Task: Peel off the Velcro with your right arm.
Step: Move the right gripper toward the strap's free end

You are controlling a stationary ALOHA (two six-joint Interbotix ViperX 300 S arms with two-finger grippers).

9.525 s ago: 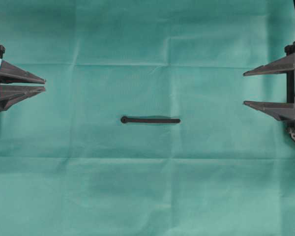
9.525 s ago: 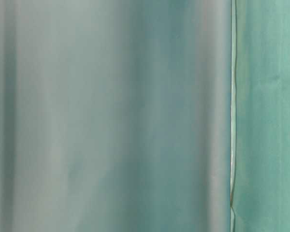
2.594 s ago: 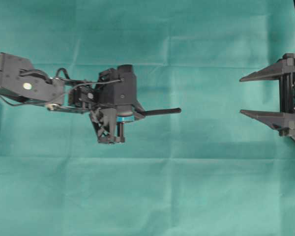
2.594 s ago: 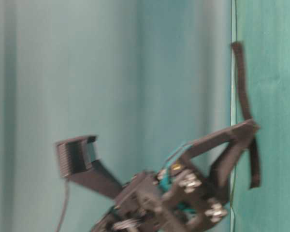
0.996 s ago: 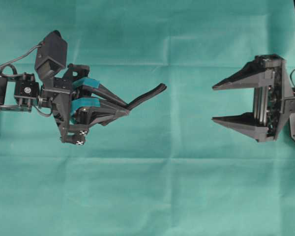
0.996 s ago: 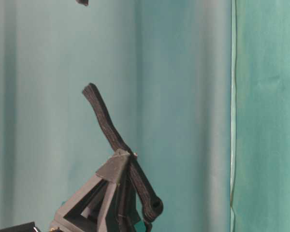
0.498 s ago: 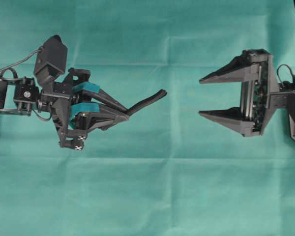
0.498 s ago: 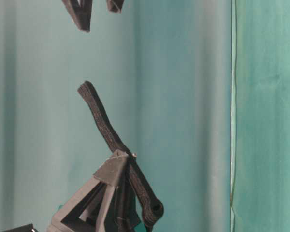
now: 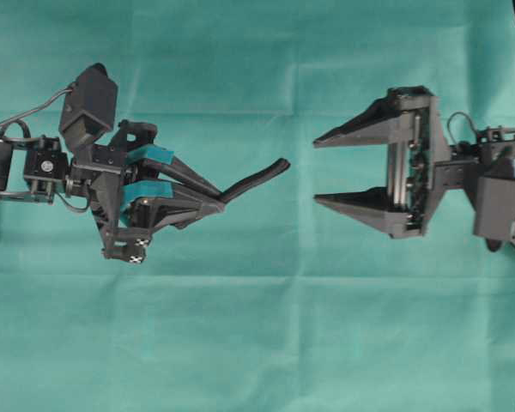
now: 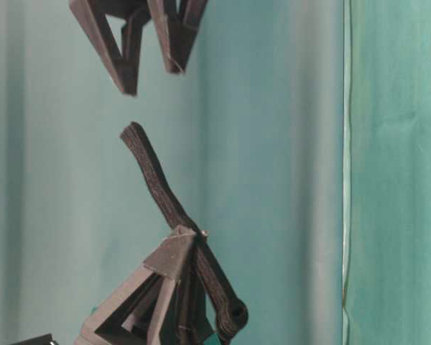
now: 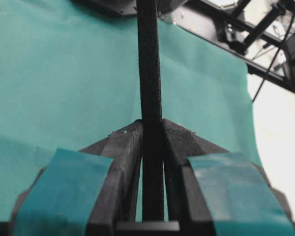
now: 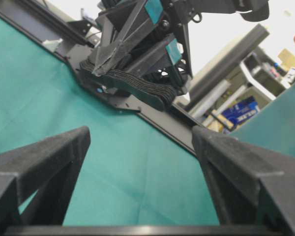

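The Velcro is a thin black strap held in the air above the green cloth. My left gripper, with teal-patched fingers, is shut on it near its middle; the free end points up and right towards the other arm. In the left wrist view the Velcro runs straight up out of the closed fingers. The table-level view shows the Velcro rising from the left gripper. My right gripper, all black, is open and empty, its tips a short way right of the strap's free end. It also shows in the table-level view. In the right wrist view the Velcro lies ahead of the open right gripper.
Green cloth covers the whole table, with fold creases. A green curtain hangs behind in the table-level view. Black frame rails and workshop clutter lie beyond the table's far edge.
My right gripper has moved left, towards the strap's free end, staying open. My left gripper has grasped the Velcro and lifted it off the cloth.
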